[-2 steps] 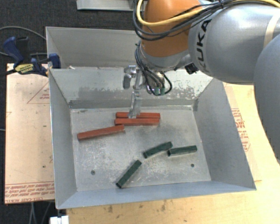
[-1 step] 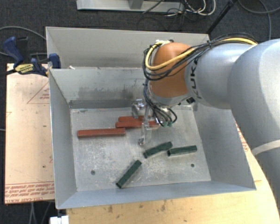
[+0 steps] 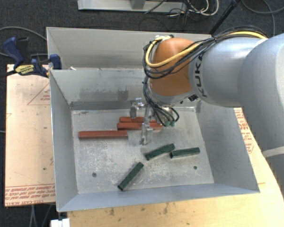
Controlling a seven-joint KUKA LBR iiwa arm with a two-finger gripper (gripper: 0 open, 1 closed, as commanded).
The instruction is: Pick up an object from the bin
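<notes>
Gripper (image 3: pixel 144 135): low over centre of bin (image 3: pixel 61 126), above short red-brown blocks (image 3: pixel 128 123), just right of long red-brown bar (image 3: pixel 102 134). Jaw state: could not tell. Judged advice: straddle one block across narrow side, clear of neighbour.

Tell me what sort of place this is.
Probably a robotics lab: a KUKA arm reaches into a grey metal bin of red-brown bars and green bars, on dark carpet with loose cables.

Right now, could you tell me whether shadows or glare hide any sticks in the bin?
Camera view: even light, no glare on the bin; a soft shadow lies under the claw across the short red-brown sticks, yet they show plainly; the three green sticks are fully lit.
</notes>
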